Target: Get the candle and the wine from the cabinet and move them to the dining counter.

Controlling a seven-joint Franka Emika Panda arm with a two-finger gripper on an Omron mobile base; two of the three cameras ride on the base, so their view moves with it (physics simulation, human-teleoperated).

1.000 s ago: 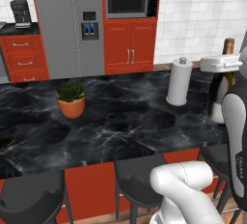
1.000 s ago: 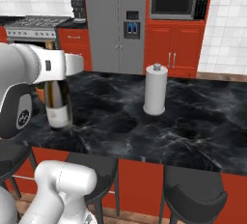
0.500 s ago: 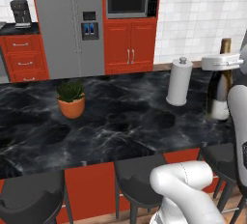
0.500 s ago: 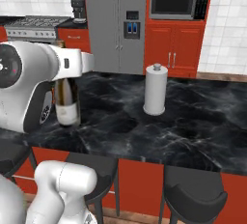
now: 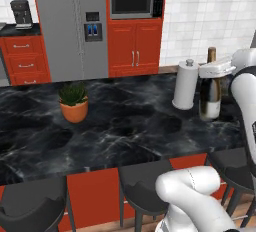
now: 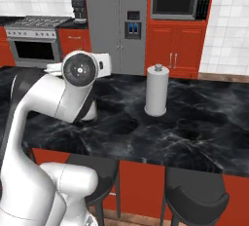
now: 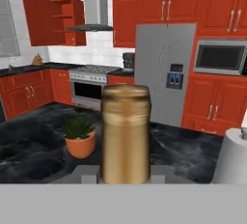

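Held upright in the air, not yet on the dining counter, the wine with its gold-foil neck caught between the fingers of the gripper, clamped on the bottle from the side; potted plant well apart to the left.

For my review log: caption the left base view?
Gripper holds the wine upright in the air, not yet on the dining counter.
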